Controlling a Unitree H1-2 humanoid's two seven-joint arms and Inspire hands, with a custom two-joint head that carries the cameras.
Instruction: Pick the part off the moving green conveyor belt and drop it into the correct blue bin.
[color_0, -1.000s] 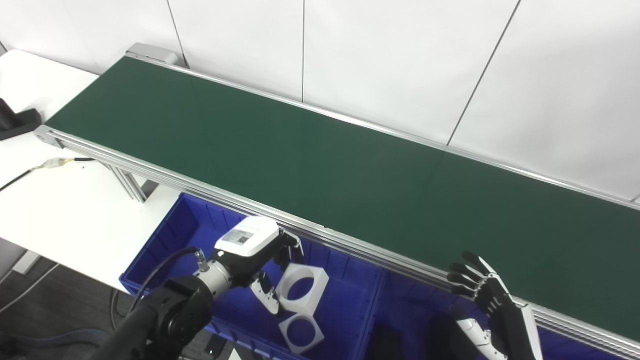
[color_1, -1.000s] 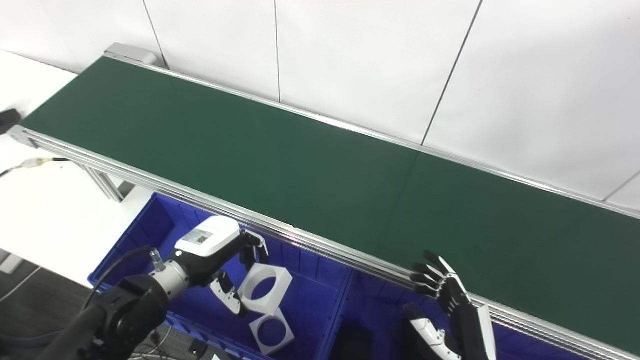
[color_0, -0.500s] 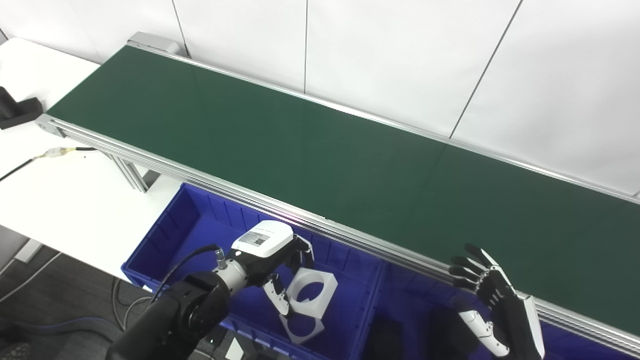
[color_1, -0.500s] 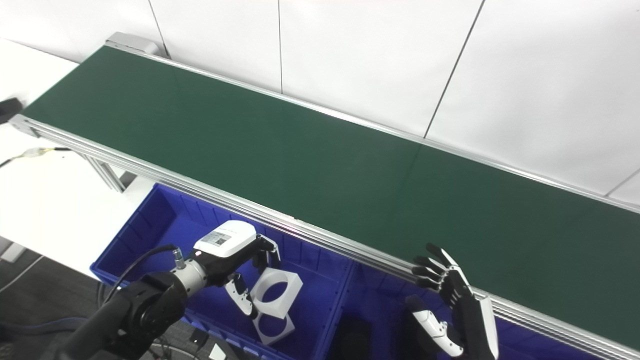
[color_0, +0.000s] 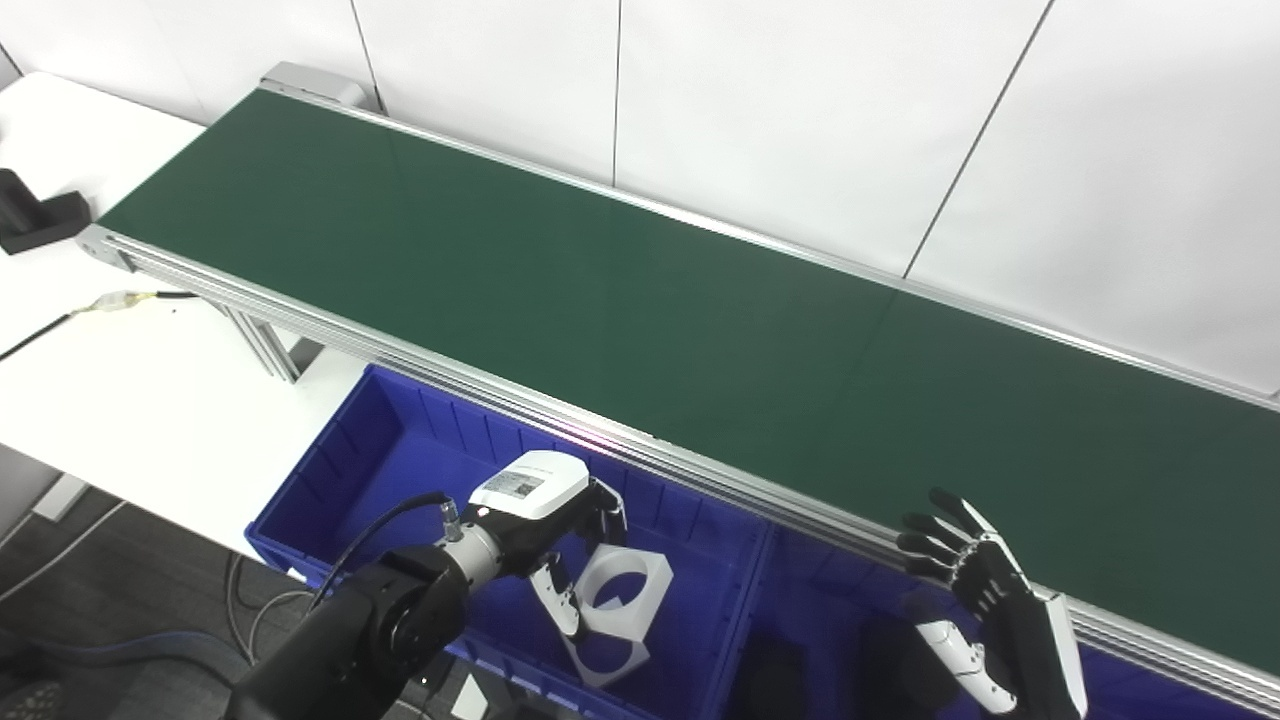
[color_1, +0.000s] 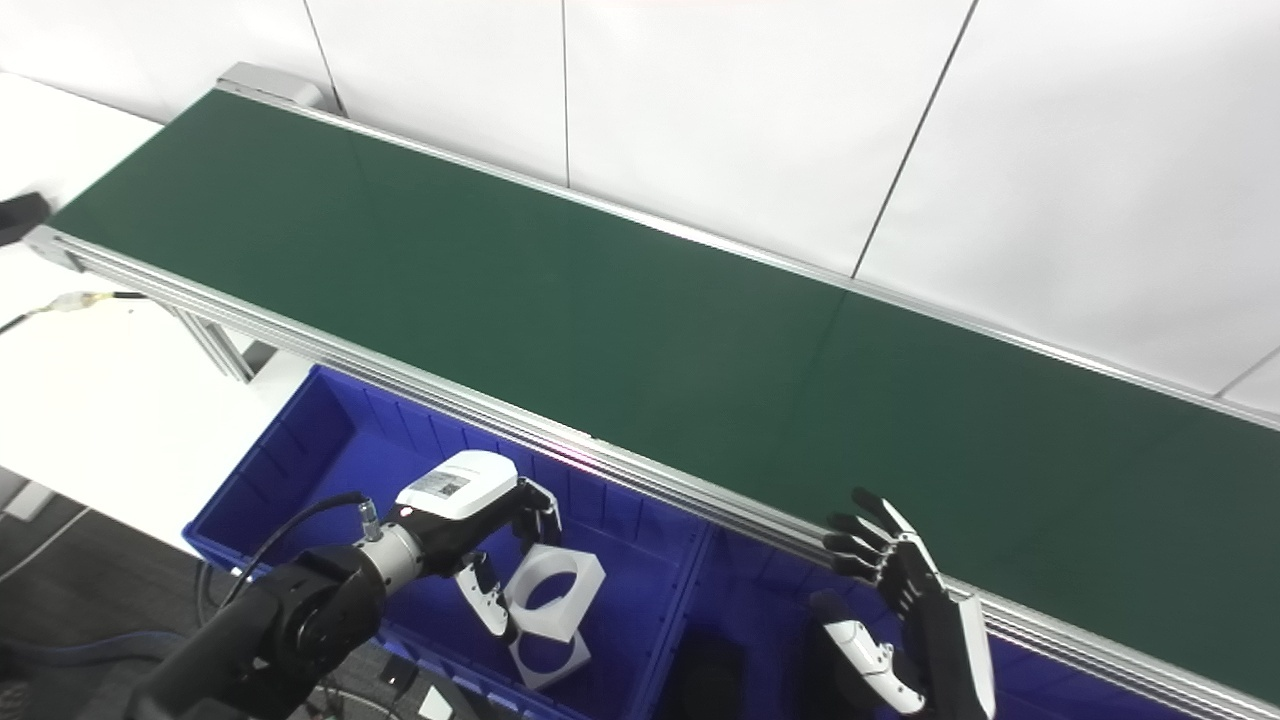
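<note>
The green conveyor belt carries no part. My left hand is inside the left blue bin, its fingers and thumb opening around a white square part with a round hole. That part hangs just above a second white part of the same kind lying on the bin floor. My right hand is open with its fingers spread. It holds nothing and hovers at the belt's near rail, over the right blue bin.
Dark parts lie in the right bin. The belt's aluminium near rail runs just above both bins. A white table with a cable and a black block is at left.
The camera has shifted a little. My left hand has sunk lower into the left bin with the white part, closer to the part lying there. My right hand has barely moved.
</note>
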